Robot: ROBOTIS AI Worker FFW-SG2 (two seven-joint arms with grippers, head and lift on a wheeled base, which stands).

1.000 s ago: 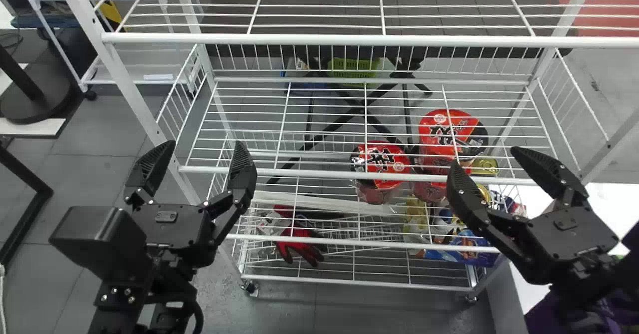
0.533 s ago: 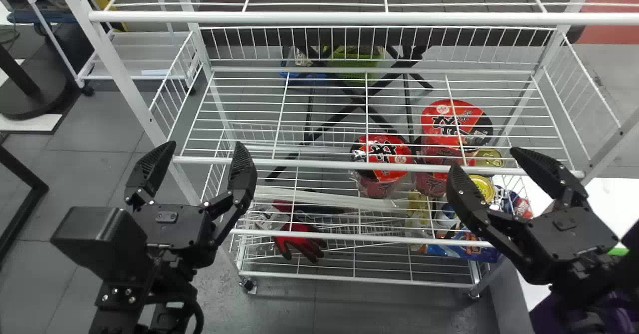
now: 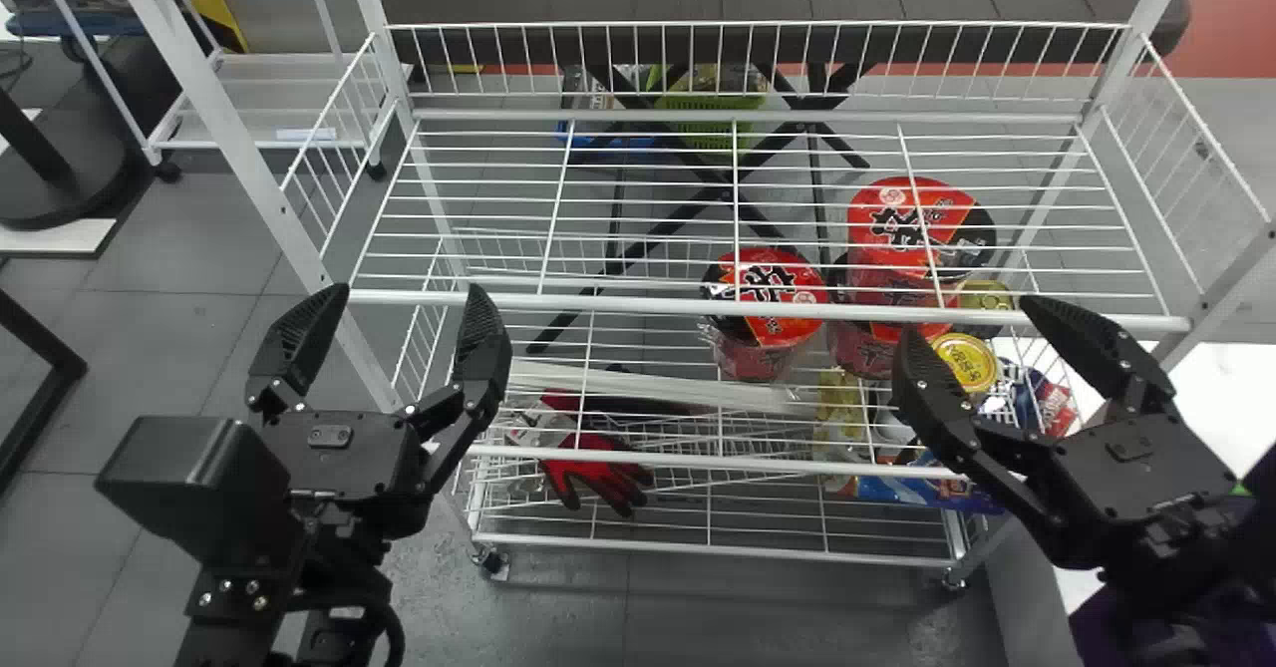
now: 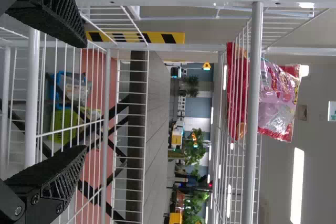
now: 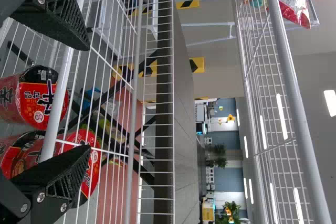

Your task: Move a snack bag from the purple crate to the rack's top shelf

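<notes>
Snack bag (image 4: 275, 98), red and pink, rests on the top shelf of the white wire rack (image 3: 638, 302), toward its left end, apart from both grippers. The left gripper (image 3: 408, 290) is spread wide at the rack's near left, its 2 fingers empty; the right gripper (image 3: 969, 317) is likewise wide open and empty at the near right. Beyond them, below the middle shelf, are red-and-black noodle cups (image 3: 763, 273), with a gold-lidded can (image 3: 965, 362) to their right. Lower left lies a red-and-black glove (image 3: 598, 473). A purple crate (image 3: 1102, 627), mostly hidden, is beneath the right arm.
</notes>
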